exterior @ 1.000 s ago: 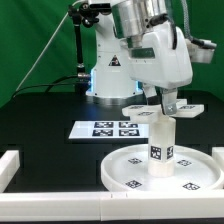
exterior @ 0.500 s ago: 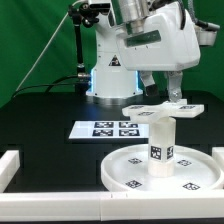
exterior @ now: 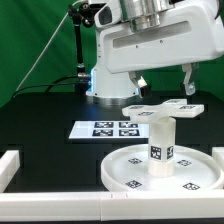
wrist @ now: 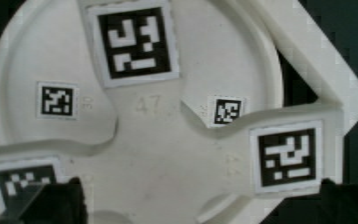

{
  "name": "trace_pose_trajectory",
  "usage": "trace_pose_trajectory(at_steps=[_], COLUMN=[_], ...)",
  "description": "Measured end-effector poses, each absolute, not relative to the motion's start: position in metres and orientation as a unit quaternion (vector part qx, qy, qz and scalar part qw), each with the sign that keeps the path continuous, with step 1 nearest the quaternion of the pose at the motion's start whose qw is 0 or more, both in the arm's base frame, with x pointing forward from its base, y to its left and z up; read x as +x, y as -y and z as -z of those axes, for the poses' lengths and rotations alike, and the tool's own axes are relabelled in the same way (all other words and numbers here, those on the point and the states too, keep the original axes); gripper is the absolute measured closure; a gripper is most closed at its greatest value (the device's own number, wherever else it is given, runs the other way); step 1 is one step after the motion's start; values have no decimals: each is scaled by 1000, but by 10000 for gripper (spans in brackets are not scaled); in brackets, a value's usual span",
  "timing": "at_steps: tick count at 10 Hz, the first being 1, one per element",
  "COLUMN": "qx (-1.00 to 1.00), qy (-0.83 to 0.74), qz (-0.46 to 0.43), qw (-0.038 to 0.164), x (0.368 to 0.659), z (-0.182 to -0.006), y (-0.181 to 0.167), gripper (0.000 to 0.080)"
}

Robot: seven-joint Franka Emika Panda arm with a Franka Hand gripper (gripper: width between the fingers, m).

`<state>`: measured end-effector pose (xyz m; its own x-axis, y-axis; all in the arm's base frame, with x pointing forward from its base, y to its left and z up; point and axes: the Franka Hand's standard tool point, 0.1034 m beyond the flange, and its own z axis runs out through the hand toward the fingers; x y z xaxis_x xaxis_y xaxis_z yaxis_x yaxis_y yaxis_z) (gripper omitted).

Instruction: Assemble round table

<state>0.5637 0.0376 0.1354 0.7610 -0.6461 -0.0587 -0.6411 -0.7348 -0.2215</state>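
round table (exterior: 160, 150) sits at the exterior view's right, leg (exterior: 160, 145) upright in the disc (exterior: 115, 170), cross-shaped piece (exterior: 160, 108) on top, gripper (exterior: 164, 86) wide open just above it, so next looks like gripping and twisting that piece tight.

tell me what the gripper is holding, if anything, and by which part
Nothing is held: the gripper hangs open above the cross-shaped piece, which rests on the upright leg.

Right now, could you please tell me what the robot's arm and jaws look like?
The arm is white, with a broad boxy wrist housing and a grey metal collar above; its base bears a black triangular label. The jaws are light grey with dark tips.
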Motion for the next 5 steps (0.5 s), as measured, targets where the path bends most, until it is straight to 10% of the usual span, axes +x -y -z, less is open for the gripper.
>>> trace_pose_trajectory(at_steps=[5], qx=[-990], qy=[-95], qz=[39], qw=[95], x=[565], z=[-136], y=[-40], gripper=[150])
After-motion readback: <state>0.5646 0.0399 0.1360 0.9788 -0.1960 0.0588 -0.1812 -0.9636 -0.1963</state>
